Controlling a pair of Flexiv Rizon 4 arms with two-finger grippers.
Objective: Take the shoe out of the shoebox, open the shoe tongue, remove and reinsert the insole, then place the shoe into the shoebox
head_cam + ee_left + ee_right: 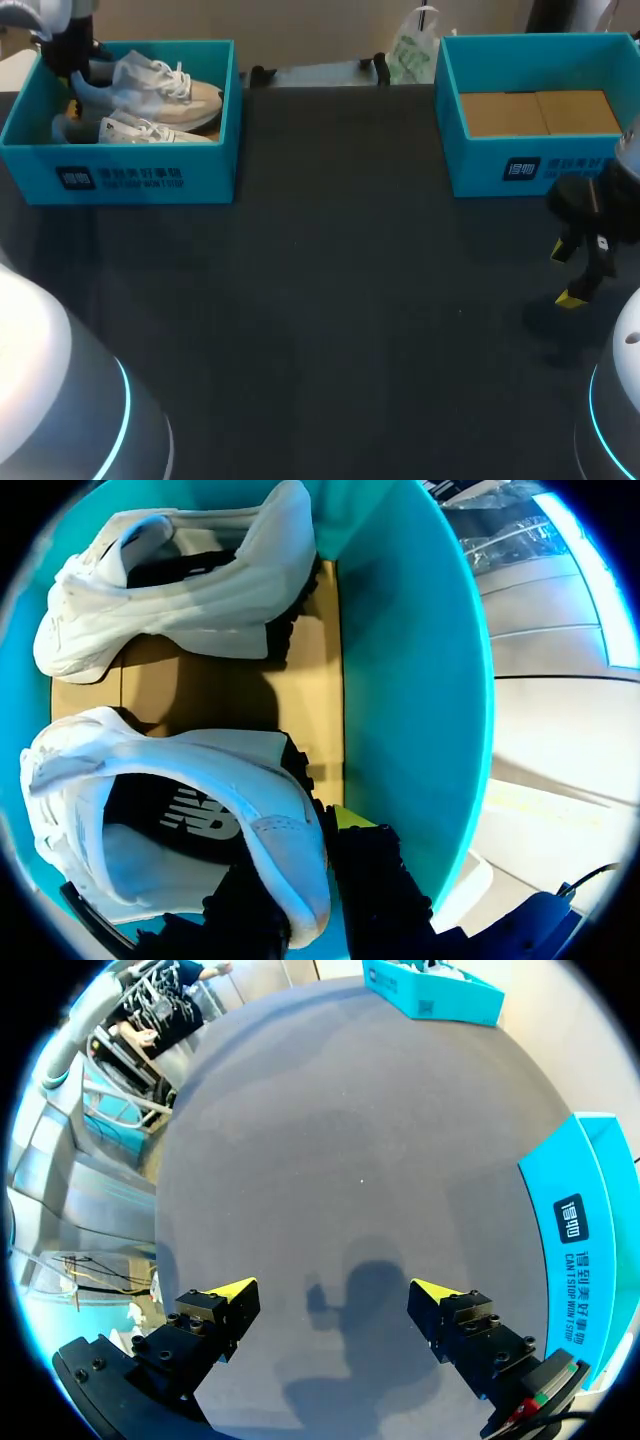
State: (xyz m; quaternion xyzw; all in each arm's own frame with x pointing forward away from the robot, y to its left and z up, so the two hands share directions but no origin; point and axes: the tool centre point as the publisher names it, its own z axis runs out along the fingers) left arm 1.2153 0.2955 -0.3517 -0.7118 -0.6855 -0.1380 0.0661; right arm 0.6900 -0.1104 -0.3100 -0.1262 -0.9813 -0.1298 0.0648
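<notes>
Two white sneakers lie in the left blue shoebox (140,175). My left gripper (78,78) is down in its far left corner. In the left wrist view my left gripper (300,870) is shut on the heel collar of the nearer sneaker (200,780), one finger inside the shoe and one outside. The second sneaker (190,590) lies ahead of it on the cardboard floor, beside the box wall (410,680). The gripped sneaker (160,85) lies behind the other sneaker (135,128). My right gripper (568,274) (333,1292) hangs open over the bare table, holding nothing.
A second blue shoebox (520,165) (580,1250) stands at the back right, holding only a cardboard liner (540,112), just beyond my right gripper. The dark tabletop (330,300) stretches between the two boxes. A white bag (410,50) sits at the back edge.
</notes>
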